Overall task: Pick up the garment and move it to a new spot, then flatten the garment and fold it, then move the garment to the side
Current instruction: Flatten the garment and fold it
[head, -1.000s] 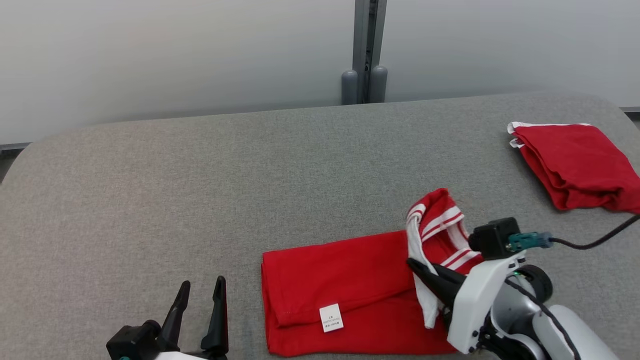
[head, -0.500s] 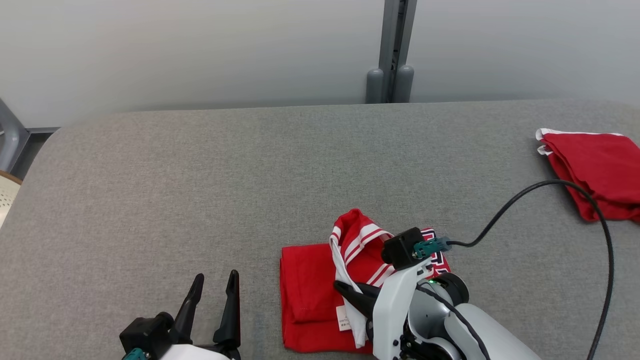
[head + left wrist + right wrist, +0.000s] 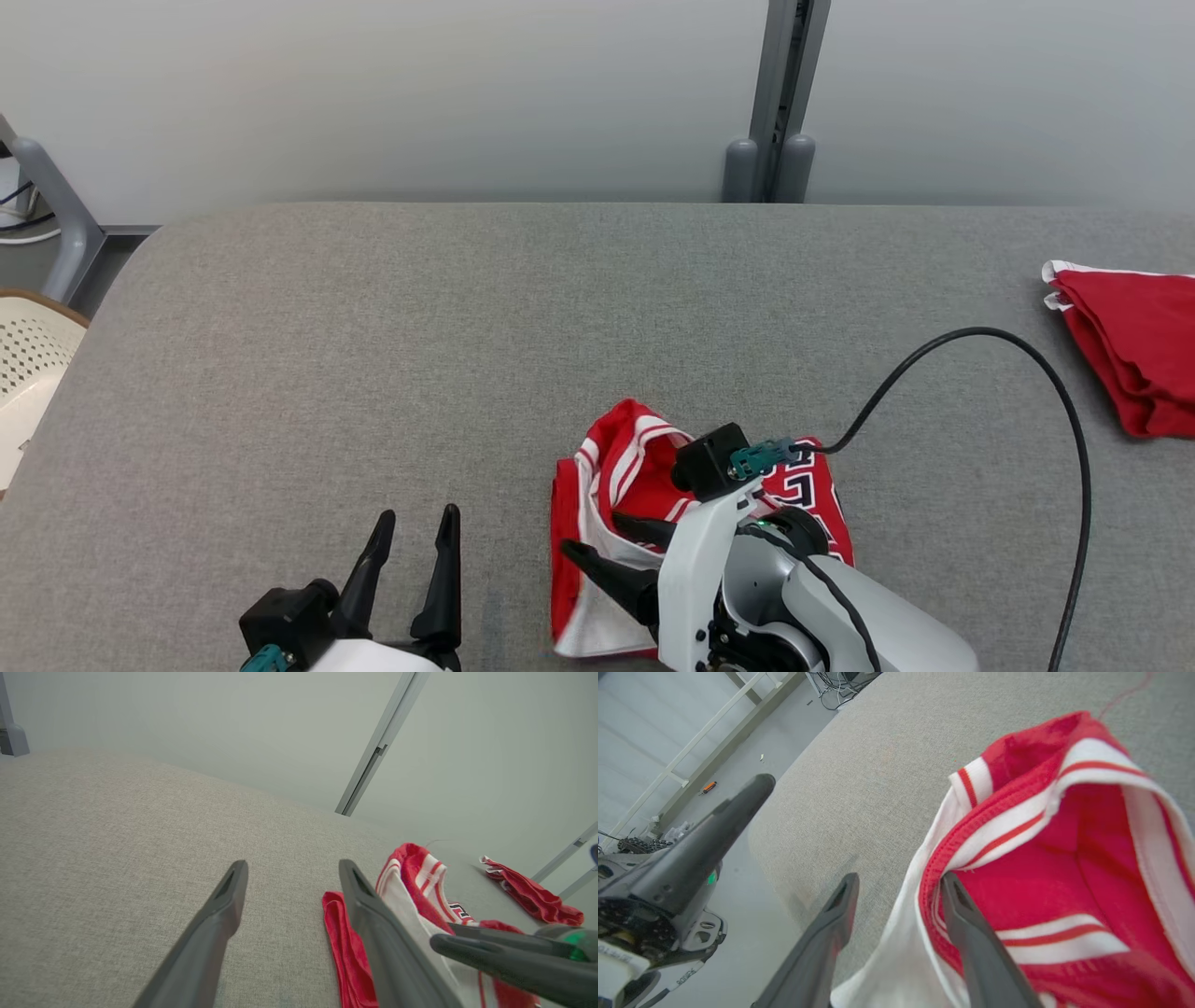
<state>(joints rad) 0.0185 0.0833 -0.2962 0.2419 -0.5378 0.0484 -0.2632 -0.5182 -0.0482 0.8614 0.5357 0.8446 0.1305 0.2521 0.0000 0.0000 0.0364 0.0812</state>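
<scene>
While the bunched red-and-white garment (image 3: 611,462) lies at about five o'clock in the head view, close to the bottom of the picture, the right gripper (image 3: 590,532) stands over its left edge with its fingers spread apart. In the right wrist view one finger (image 3: 971,933) sits inside the red fold and the other (image 3: 822,942) lies outside over bare cloth, with the white hem between them and not pinched. The left gripper (image 3: 418,511), at seven o'clock, is wide open and empty, just beside the garment's left edge and apart from it.

The grey table (image 3: 373,327) is bare from nine o'clock round to one o'clock. Its rounded far-left corner is at ten o'clock, with a pale perforated object (image 3: 28,364) just off the left edge at nine. A second, folded red garment (image 3: 1139,345) rests at three o'clock, cut by the picture's right edge. A black cable (image 3: 1027,355) arcs between the two garments. A grey post (image 3: 775,140) stands behind the far edge at one o'clock.
</scene>
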